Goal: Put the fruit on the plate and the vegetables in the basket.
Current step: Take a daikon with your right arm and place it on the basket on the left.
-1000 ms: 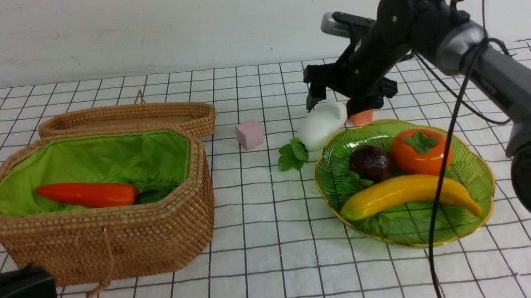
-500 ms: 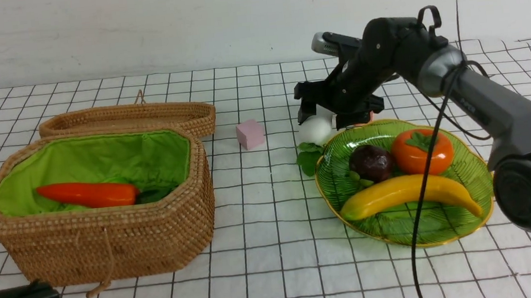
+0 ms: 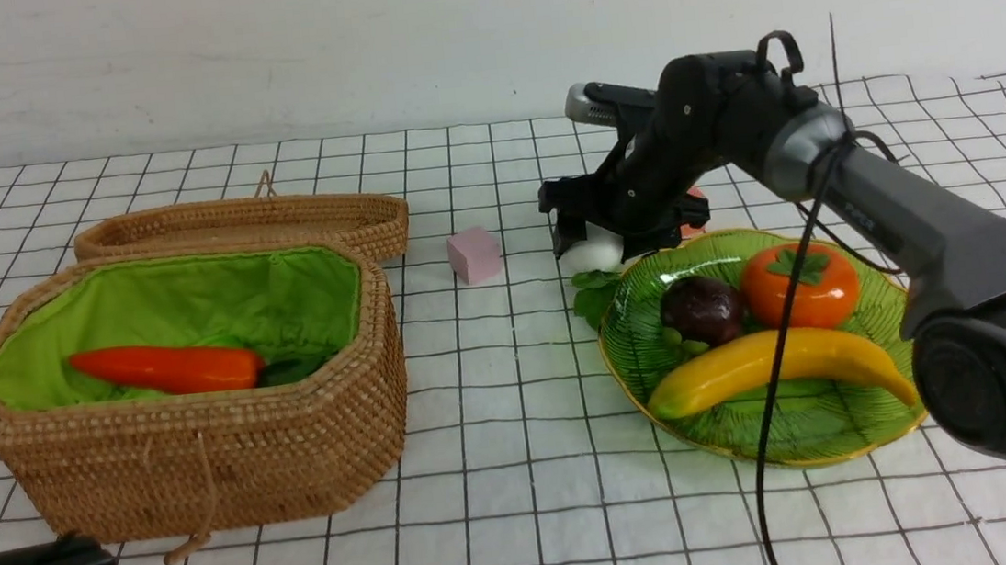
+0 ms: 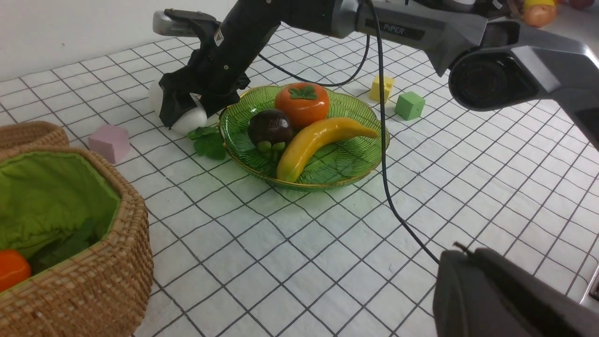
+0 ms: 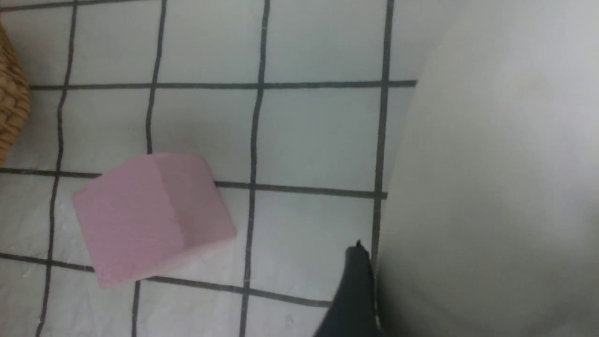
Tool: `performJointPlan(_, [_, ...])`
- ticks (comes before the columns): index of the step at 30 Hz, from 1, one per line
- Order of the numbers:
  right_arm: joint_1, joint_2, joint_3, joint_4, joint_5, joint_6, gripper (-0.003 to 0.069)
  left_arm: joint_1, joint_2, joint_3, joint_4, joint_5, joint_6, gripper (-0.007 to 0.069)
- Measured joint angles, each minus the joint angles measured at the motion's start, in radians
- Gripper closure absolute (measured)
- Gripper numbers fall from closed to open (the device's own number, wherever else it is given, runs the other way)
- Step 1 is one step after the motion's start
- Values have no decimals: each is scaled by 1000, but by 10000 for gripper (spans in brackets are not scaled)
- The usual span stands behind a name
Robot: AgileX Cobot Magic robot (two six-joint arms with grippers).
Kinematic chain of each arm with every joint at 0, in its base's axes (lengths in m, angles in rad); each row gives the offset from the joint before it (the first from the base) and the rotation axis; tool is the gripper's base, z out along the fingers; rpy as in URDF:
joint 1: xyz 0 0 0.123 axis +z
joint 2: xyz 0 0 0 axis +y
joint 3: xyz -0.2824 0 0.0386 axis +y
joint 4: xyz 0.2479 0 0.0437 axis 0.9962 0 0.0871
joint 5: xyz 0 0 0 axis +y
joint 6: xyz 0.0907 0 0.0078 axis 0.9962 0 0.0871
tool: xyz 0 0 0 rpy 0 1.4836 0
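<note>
The white radish (image 3: 591, 255) lies on the cloth just off the plate's (image 3: 813, 433) far left rim, its green leaves (image 3: 595, 297) pointing toward me. My right gripper (image 3: 595, 235) is lowered over it, open, jaws on either side; in the right wrist view one dark finger (image 5: 353, 290) sits right against the radish (image 5: 491, 164). The plate holds the banana (image 3: 770, 367), mangosteen (image 3: 701, 309) and persimmon (image 3: 799, 286). An orange carrot (image 3: 165, 368) rests in the green-lined basket (image 3: 206, 459). My left gripper (image 4: 468, 252) is shut and empty, raised near the front left.
The shallow wicker lid (image 3: 248, 219) lies behind the basket. A pink foam cube (image 3: 473, 254) sits between lid and radish. A yellow cube (image 4: 381, 88) and a green cube (image 4: 409, 105) lie beyond the plate. The right arm's cable hangs across the plate.
My right arm came down and leftward over the radish. The radish turned, its leaves swinging toward the plate's rim. The jaws narrowed a little. The left arm stayed put.
</note>
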Motion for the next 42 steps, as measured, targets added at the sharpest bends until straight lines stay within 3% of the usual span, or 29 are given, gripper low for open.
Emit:
performJointPlan(11, [0,13,-2,0,-17,-1,151,0,0,0,-1,0,0,638])
performJointPlan(20, [-3,15,-2,19,-42,-1,151,0,0,0,-5,0,0,638])
performJointPlan(31, [-3,-156,-39,30,125,-100,151,0,0,0,22,-1,-9,638])
performJointPlan(38, [10,-286,-40,41,296,-216,151,0,0,0,230,-45,-223,638])
performJointPlan(40, [29,-307,-40,65,315,-293,151,0,0,0,299,-46,-308,638])
performJointPlan(42, [82,-330,-40,155,316,-486,151,0,0,0,432,-36,-427,638])
